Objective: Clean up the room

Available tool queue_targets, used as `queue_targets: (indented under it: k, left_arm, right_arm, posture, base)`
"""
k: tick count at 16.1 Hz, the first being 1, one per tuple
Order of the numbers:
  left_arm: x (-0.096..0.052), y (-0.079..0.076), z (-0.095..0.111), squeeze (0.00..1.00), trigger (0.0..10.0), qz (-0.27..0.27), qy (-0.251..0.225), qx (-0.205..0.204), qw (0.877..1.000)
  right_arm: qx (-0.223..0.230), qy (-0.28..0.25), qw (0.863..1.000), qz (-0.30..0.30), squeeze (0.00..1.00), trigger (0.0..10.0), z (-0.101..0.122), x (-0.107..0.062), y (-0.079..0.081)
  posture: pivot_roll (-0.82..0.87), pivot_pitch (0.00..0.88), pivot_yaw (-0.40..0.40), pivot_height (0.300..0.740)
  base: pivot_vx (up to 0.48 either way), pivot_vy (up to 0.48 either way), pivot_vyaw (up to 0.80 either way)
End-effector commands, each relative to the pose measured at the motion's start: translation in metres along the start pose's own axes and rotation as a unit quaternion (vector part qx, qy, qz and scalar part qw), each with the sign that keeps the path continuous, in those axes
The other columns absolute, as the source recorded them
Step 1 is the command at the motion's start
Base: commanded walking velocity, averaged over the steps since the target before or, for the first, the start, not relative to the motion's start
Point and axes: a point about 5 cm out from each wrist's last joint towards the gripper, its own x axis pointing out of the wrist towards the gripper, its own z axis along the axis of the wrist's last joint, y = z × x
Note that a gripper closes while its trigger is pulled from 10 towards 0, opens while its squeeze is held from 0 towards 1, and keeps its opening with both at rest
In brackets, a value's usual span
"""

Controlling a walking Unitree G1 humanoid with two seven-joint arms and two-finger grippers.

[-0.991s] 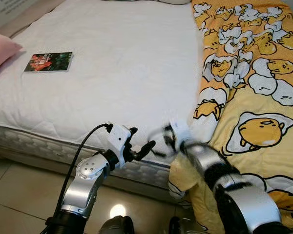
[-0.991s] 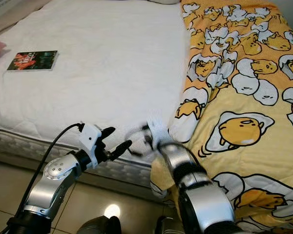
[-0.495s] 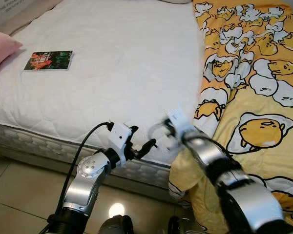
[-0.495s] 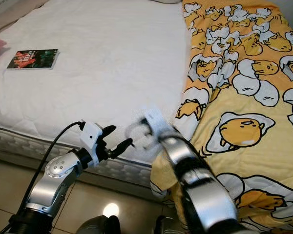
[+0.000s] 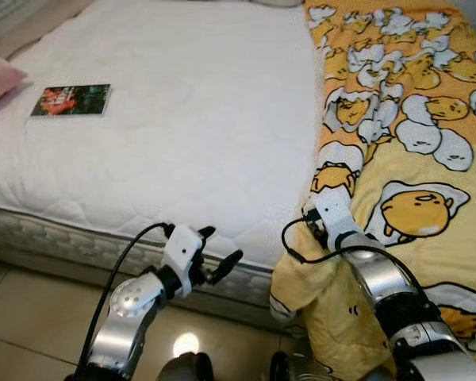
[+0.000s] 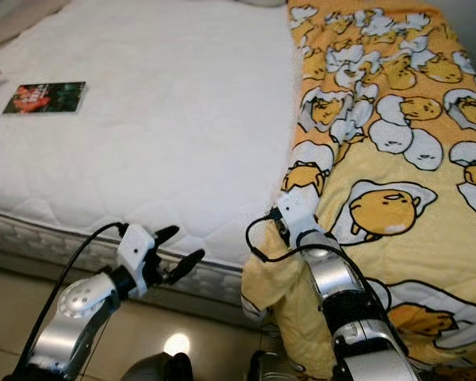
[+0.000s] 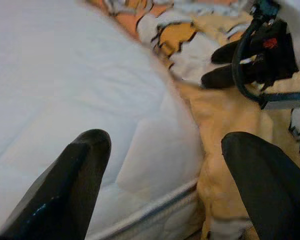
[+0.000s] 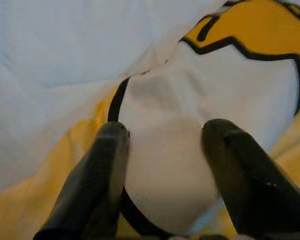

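Bedroom, white bed (image 5: 190,135), yellow egg-print blanket (image 5: 412,159) along its right half, edge spilling floorward; right tool (image 8: 162,165) spread astride blanket edge, best pinched deep before pulling; left tool (image 7: 165,185) apart, idle beside mattress.

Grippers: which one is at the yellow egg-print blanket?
The right gripper: its open fingers sit against the blanket's edge near the bed's foot. The left gripper hovers open off the mattress corner.
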Motion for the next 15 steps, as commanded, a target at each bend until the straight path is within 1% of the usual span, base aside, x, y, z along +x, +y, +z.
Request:
queue_targets:
  k: [1,2,3,5,7,10,13,15]
  left_arm:
    - [0.006,-0.002,0.001,0.0,10.0,-0.008,-0.001,0.0,1.0]
    - [0.008,-0.002,0.002,0.0,10.0,-0.009,-0.003,0.0,1.0]
    - [0.012,-0.003,0.003,0.0,10.0,-0.013,-0.012,-0.004,1.0]
    - [0.013,-0.005,0.004,0.0,10.0,-0.02,-0.018,-0.01,1.0]
    - [0.013,-0.008,0.003,0.0,10.0,-0.027,-0.015,-0.009,0.999]
    - [0.013,-0.008,0.004,0.0,10.0,-0.026,-0.017,-0.009,0.999]
    - [0.009,-0.009,0.005,0.0,10.0,-0.027,-0.018,-0.007,0.999]
    - [0.003,-0.008,0.007,0.0,10.0,-0.023,-0.017,-0.006,1.0]
  right_arm:
    - [0.014,-0.005,1.0,0.003,1.0,10.0,0.004,0.0,0.0]
    - [0.017,-0.006,1.0,0.004,1.0,10.0,0.005,0.001,0.001]
    - [0.019,-0.012,1.0,0.007,1.0,10.0,0.01,0.0,0.003]
    - [0.021,-0.016,1.0,0.007,1.0,10.0,0.017,-0.001,0.003]
    - [0.021,-0.011,1.0,0.012,1.0,10.0,0.017,0.002,0.005]
    - [0.037,0.004,0.999,0.015,1.0,10.0,0.015,0.009,0.005]
    - [0.044,0.009,0.999,0.015,1.0,10.0,0.018,0.015,0.007]
    - [0.05,0.007,0.999,0.017,1.0,10.0,0.022,0.018,0.011]
  posture:
    - [-0.06,0.083,-0.011,0.74]
    - [-0.06,0.082,-0.01,0.74]
    - [-0.07,0.075,-0.007,0.74]
    - [-0.06,0.068,-0.006,0.74]
    - [-0.06,0.066,-0.008,0.74]
    - [-0.04,0.079,-0.01,0.74]
    - [-0.02,0.096,-0.01,0.74]
    - [0.01,0.121,-0.007,0.74]
  base:
    - [0.0,0.0,0.0]
    - [0.0,0.0,0.0]
    - [0.0,0.0,0.0]
    - [0.0,0.0,0.0]
    - [0.0,0.0,0.0]
    - [0.0,0.0,0.0]
    - [0.0,0.0,0.0]
    - [0.0,0.0,0.0]
